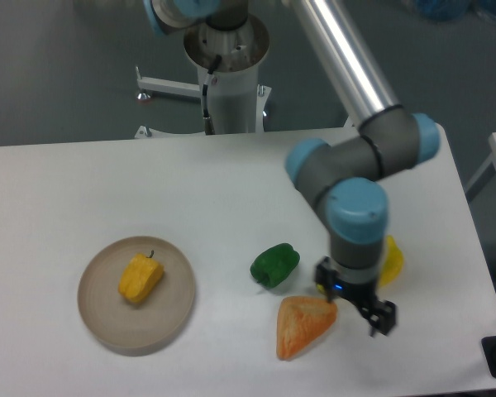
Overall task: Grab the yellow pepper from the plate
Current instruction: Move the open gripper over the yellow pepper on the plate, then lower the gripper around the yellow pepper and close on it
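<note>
The yellow pepper (140,278), small and orange-yellow with a thin dark stem, lies on the round beige plate (99,318) at the table's front left. My gripper (360,313) hangs far to the right of the plate, high above the table, near the right edge of an orange wedge (302,325) in the picture. Its dark fingers point down and nothing shows between them. They are open.
A green pepper (274,265) lies between the plate and the gripper. A yellow banana (391,260) is partly hidden behind the arm's wrist. The arm's base stands at the table's far edge. The table's right edge is near the gripper.
</note>
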You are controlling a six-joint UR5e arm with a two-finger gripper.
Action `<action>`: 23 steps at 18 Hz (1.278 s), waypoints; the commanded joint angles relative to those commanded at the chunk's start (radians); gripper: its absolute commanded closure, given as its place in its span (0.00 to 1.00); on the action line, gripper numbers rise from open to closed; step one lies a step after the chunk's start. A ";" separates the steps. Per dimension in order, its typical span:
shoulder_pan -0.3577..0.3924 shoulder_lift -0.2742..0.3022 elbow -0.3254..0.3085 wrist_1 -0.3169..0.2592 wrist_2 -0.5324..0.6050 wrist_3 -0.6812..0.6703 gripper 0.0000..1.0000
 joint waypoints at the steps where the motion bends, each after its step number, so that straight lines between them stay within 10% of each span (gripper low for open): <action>1: -0.015 0.018 -0.025 -0.005 0.000 -0.049 0.00; 9: -0.150 0.081 -0.109 -0.026 -0.050 -0.388 0.00; 23: -0.319 0.105 -0.215 -0.014 -0.075 -0.478 0.00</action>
